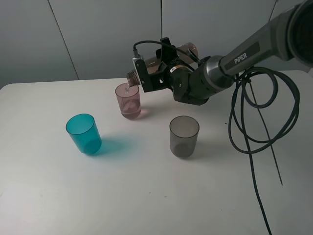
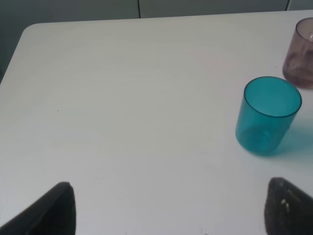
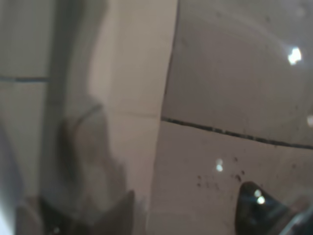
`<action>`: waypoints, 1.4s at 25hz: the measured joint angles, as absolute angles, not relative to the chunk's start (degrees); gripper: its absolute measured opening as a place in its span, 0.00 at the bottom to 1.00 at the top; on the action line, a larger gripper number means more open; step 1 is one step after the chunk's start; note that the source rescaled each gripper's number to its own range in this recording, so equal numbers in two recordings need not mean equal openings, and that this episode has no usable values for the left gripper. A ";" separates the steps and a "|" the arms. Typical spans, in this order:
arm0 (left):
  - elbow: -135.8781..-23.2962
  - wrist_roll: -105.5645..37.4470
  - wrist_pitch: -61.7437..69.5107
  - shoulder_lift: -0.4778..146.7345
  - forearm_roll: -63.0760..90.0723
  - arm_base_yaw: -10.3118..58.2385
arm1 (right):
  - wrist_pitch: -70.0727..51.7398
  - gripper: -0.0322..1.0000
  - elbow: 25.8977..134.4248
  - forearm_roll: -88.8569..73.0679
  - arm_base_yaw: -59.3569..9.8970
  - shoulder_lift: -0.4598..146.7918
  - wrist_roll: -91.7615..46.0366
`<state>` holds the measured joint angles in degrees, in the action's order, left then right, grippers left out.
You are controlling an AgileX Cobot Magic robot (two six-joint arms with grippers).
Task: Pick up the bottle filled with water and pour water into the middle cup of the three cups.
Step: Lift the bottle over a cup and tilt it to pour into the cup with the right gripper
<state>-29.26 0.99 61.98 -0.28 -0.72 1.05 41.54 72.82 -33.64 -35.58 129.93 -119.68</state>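
The smoky bottle [image 1: 161, 61] lies tipped almost level in the air, with my right gripper [image 1: 165, 58] shut on its body. Its open neck [image 1: 131, 77] hangs just over the rim of the pink middle cup [image 1: 128, 102], and a thin pale streak runs from the neck into that cup. To the front left stands the teal cup [image 1: 84, 133], to the front right the grey cup [image 1: 184, 136]. In the right wrist view the bottle's translucent wall [image 3: 146, 122] fills the picture in a blur. My left gripper [image 2: 171, 218] stands open low over the table, left of the teal cup [image 2: 268, 115].
The white table [image 1: 146, 196] has its back edge against a grey wall. Black cables [image 1: 259, 127] hang from the right arm and trail over the table's right side. The pink cup [image 2: 301, 56] shows at the edge of the left wrist view.
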 joint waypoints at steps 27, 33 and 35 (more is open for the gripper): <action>-29.26 1.10 61.98 -0.28 -0.72 1.05 | 43.40 0.03 73.28 -24.39 -34.99 129.93 -119.72; -29.26 1.10 61.98 -0.28 -0.72 1.05 | 43.40 0.03 73.28 -22.87 -34.77 129.93 -119.72; -29.26 1.10 61.98 -0.28 -0.72 1.05 | 43.49 0.03 73.28 -21.88 -34.65 129.93 -119.72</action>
